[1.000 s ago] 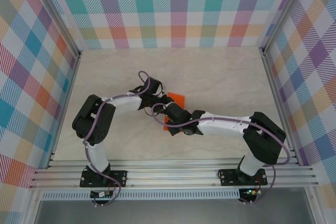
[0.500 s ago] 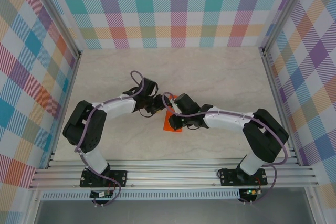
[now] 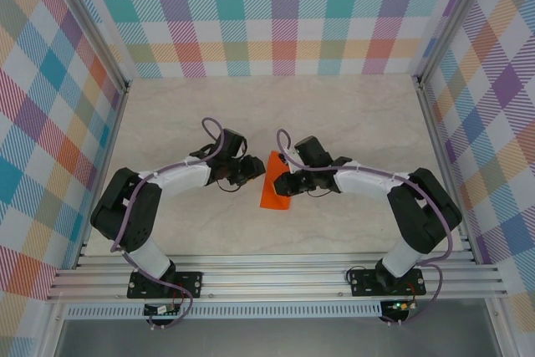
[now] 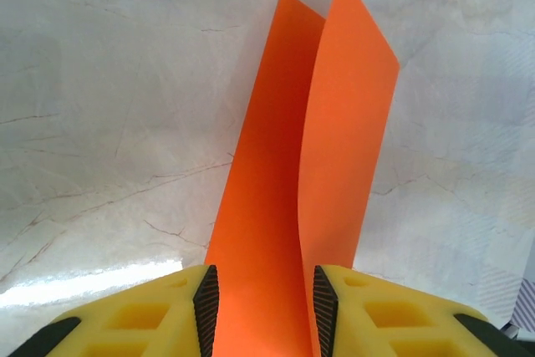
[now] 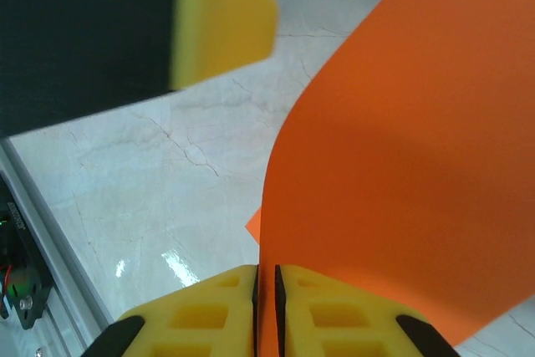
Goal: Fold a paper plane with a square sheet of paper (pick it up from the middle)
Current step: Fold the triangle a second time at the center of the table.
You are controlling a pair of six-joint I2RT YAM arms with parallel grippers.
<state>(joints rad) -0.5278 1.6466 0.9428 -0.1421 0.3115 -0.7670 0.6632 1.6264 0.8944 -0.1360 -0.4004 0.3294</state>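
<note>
Orange paper sheet [image 3: 272,190], thin and doubled over, was held over the middle of the pale marbled table [image 3: 351,123], long axis running roughly near-to-far from above. Left wrist cam: left gripper [image 4: 263,290] sat partway apart beside both layers, free ends pointing away, probably lining up a crease. Right wrist cam: right gripper [image 5: 266,277] pinched narrow on the sheet's edge, likely steadying it.

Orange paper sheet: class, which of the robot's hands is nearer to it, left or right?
Right. The right hand is pinched shut on the orange paper; the left hand hovers beside its folded layers with fingers apart.
</note>
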